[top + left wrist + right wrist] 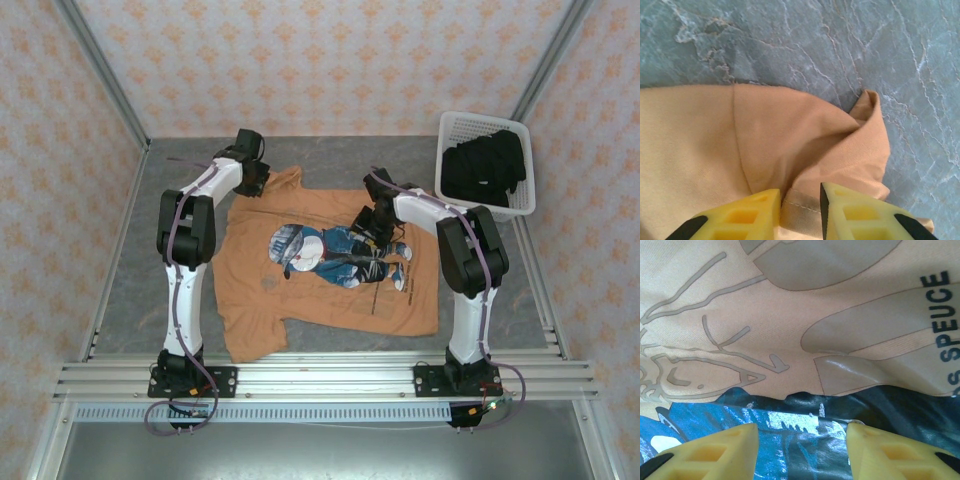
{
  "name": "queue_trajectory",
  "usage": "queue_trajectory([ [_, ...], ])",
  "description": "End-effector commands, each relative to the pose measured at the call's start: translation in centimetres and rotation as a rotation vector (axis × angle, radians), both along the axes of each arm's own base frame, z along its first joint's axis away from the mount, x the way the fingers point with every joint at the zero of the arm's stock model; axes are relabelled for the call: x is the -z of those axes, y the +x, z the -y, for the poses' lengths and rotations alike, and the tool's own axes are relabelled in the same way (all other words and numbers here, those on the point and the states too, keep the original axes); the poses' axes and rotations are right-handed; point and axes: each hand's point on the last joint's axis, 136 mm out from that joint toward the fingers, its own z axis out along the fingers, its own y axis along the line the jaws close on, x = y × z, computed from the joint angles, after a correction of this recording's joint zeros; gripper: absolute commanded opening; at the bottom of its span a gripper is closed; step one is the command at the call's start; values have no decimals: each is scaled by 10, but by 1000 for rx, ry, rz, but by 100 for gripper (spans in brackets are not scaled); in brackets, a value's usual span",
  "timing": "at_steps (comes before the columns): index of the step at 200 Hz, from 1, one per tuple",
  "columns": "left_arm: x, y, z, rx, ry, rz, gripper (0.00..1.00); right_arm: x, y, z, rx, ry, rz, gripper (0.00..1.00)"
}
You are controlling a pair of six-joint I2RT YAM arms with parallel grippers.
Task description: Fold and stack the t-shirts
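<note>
Far right on the grey table point(135, 280): white lattice basket point(470, 116), black t-shirts point(485, 165) heaped inside, all within the rim. Orange t-shirt point(258, 290) lies spread at table centre, outside the basket, print up. Left gripper point(800, 200) at the far sleeve, narrowed onto a fold of its hem. Right gripper point(802, 432) low over the blue print, jaws half apart, gripping nothing.

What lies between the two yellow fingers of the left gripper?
A hemmed sleeve edge of the orange-tan t-shirt lies between the fingers of the left gripper, with the cloth bunched beside it; the left wrist view shows this.
</note>
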Motion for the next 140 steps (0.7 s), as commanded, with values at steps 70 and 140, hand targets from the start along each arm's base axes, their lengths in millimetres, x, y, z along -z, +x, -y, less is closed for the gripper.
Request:
queue_trajectory([
  [70, -9, 11, 0, -1, 11, 21, 0, 14, -10, 5, -8, -39, -56, 50],
  [140, -32, 63, -4, -11, -13, 162, 0, 15, -11, 5, -10, -37, -61, 50],
])
